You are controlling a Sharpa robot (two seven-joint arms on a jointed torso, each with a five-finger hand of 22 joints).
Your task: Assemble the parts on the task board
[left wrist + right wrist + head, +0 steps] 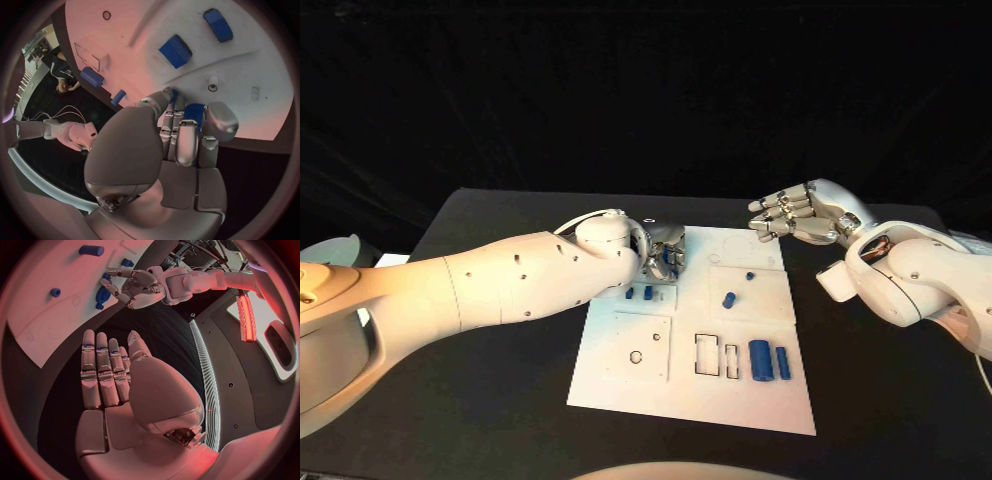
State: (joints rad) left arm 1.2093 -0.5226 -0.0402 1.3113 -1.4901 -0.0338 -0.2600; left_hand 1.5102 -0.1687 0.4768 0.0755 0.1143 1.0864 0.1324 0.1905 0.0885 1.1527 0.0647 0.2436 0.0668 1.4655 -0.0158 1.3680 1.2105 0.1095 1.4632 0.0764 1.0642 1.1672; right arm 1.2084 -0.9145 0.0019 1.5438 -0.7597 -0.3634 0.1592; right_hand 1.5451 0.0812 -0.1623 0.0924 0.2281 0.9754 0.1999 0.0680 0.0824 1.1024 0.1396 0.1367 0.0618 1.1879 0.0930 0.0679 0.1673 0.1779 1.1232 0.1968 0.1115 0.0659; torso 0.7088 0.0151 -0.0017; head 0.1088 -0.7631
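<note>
The white task board [689,395] lies in the middle of the black table. My left hand [658,257] rests low over its far left corner, fingers curled round a small blue part [193,112]. Two small blue parts [639,293] lie just in front of that hand. A short blue part [730,299] and a tiny one [750,276] sit mid-board. A large blue cylinder [760,360] and a thin blue bar [782,362] lie near the right edge. My right hand [798,215] hovers off the board's far right corner, fingers straight, holding nothing.
Two rectangular slots [718,358] open beside the large cylinder, and a round hole [636,356] sits in the near left square. Black table [488,400] surrounds the board. A pale object [336,250] stands at the table's far left edge.
</note>
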